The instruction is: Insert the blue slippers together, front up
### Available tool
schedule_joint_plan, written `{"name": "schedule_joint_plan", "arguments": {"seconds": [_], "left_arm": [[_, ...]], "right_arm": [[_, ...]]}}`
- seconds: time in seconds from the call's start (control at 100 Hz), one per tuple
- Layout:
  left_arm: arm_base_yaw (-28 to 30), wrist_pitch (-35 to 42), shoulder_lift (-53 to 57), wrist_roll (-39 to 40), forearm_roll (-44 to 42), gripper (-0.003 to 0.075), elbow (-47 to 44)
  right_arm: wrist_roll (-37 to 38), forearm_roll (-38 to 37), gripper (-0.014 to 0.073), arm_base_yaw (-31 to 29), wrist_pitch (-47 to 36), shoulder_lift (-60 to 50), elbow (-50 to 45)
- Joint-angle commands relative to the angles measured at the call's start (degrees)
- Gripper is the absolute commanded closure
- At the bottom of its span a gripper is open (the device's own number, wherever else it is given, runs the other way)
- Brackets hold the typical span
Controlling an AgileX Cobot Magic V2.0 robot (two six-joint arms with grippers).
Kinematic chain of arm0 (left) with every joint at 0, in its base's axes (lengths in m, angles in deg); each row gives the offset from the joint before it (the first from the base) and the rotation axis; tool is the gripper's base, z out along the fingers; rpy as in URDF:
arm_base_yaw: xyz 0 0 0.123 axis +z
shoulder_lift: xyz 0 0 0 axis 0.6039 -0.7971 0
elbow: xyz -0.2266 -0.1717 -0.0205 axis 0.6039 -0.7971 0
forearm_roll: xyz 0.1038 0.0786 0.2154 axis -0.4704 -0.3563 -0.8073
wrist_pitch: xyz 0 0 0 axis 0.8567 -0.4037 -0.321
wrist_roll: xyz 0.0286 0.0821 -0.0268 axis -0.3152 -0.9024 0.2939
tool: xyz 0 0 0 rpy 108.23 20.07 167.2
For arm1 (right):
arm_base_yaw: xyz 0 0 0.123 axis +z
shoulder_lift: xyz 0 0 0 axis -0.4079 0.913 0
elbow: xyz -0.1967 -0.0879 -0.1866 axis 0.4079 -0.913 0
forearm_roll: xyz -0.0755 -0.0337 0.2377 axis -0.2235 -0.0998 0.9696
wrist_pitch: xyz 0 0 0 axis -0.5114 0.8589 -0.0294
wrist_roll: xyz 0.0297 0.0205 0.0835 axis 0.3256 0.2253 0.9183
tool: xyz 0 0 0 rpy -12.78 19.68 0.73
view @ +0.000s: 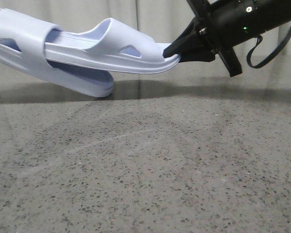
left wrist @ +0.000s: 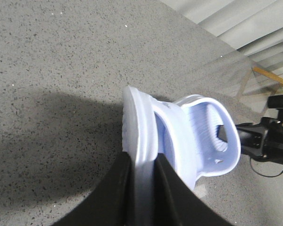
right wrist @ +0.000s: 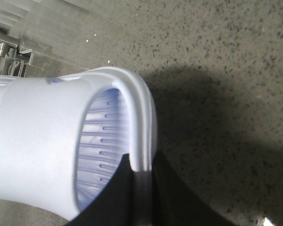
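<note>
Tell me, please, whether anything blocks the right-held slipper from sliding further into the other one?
Nothing visible does: the right gripper holds one slipper already partly under the strap of the other slipper.

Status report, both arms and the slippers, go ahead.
Right gripper shut on right-hand slipper at its end. Left gripper shut on left-hand slipper. Slippers partly nested, held above table. Nothing in the way.

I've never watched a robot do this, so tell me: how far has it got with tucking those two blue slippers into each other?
Mostly done, by the look of it. One slipper already sits partly pushed under the strap of the other slipper, both lifted above the table. In hand: the right gripper pinches the inserted one's end, and the left gripper clamps the other's edge. Left: pushing fully home and setting the pair down.
</note>
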Motion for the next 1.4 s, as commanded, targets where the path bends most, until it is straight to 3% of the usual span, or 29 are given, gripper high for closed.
{"name": "schedule_joint_plan", "arguments": {"seconds": [0.0, 0.51, 1.05, 1.39], "left_arm": [[-1.0, -5.2, 1.9, -0.6, 6.8, 0.0705, 1.9], [-1.8, -5.2, 1.9, -1.1, 7.6, 0.0705, 1.9], [-1.8, -5.2, 1.9, -1.7, 7.5, 0.0705, 1.9], [-1.8, -4.8, 1.9, -1.5, 2.9, 0.0704, 1.9]], "right_arm": [[-0.8, 2.2, 0.0683, 1.8, 5.6, -1.2, 2.1], [-0.8, 1.8, 0.0682, 4.8, 8.2, 1.3, 7.5], [-1.4, -0.5, 0.0683, 0.3, 11.6, -3.1, 7.8], [-1.4, -1.9, 0.0683, 0.2, 11.3, -5.9, 7.8]]}}
